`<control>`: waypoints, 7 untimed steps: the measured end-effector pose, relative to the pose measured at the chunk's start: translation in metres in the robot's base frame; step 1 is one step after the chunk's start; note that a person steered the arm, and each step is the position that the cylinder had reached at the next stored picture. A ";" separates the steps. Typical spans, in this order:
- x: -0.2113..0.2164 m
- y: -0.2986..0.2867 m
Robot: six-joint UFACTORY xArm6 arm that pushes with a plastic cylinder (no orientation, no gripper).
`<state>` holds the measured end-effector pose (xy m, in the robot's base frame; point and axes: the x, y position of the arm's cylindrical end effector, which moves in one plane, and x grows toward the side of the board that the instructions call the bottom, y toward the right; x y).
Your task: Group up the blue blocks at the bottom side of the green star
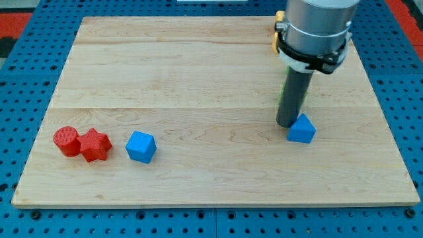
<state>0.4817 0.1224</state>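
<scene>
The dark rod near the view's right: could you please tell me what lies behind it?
Behind the dark rod only a sliver of something green shows; its shape is covered. Higher up, a yellow bit peeks out beside the arm housing.

High, near, angled over board (198, 73)

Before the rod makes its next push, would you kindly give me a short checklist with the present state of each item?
1. My tip visible on the wooden board: ok.
2. Tip close to a blue block: ok; it stands at the upper left edge of the blue triangular block; actual contact cannot tell.
3. Green star located: cannot tell; only a green sliver shows behind the rod.
4. Blue blocks grouped: not ok; the blue cube lies far toward the view's left.
5. Red cylinder and red star away from the tip: ok, at the view's far left.
6. Yellow piece identified: cannot tell, mostly hidden by the arm.
</scene>
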 end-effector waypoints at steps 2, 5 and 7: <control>0.000 -0.153; -0.004 -0.379; 0.025 -0.327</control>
<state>0.5071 -0.2044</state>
